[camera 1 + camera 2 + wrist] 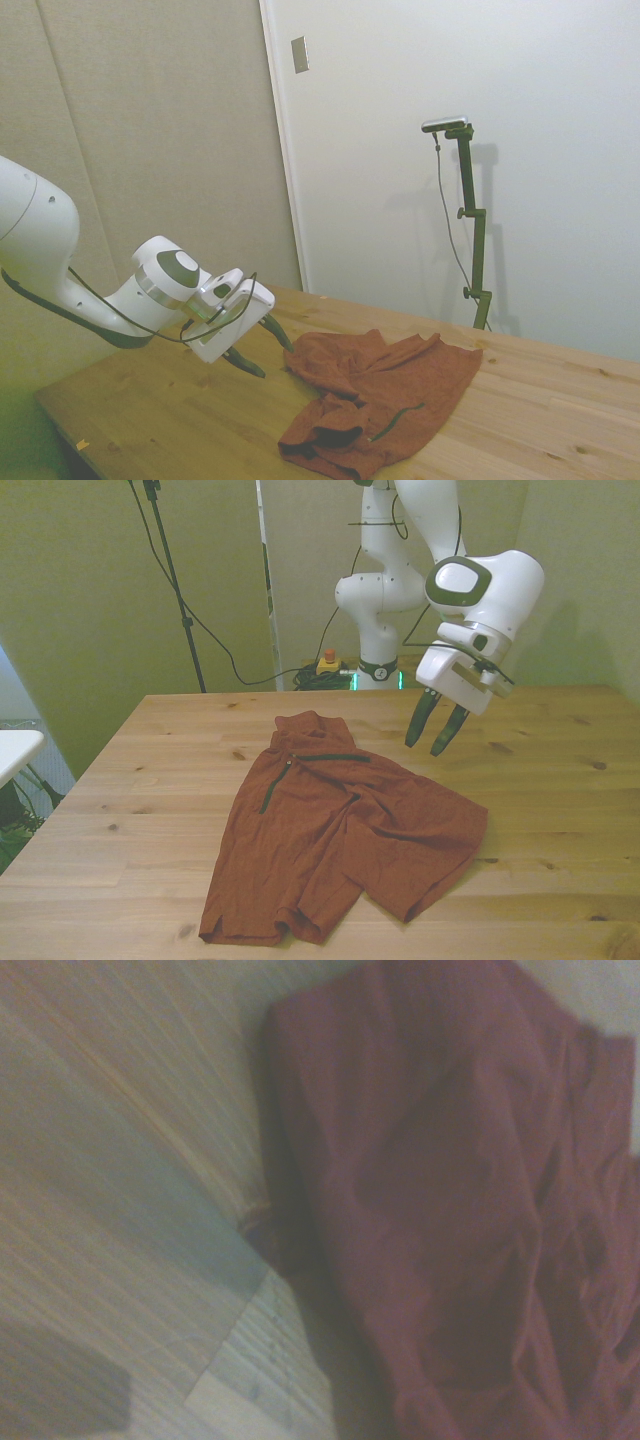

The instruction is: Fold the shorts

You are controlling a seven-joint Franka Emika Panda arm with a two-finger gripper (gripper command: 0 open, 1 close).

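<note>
Counter (560,810): wooden, bare around the cloth. Shorts (340,830) lie rumpled mid-counter, one leg partly lapped over the other, dark pocket line (325,758) facing up. Gripper (436,742) hovers above the counter just beside the shorts at the front view's right, fingers wide apart, holding nothing. Suggest: descend on the nearest edge, pinch a single layer, lift low, drag across to fold.

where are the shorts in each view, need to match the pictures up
Side view: the shorts lie low and right of middle on the table, beside the open gripper.
Front view: the shorts fill the lower middle, below the gripper.
Wrist view: the shorts cover most of the picture, blurred.
Shared landmark: the thin dark pocket line, seen in side and front views.
</note>
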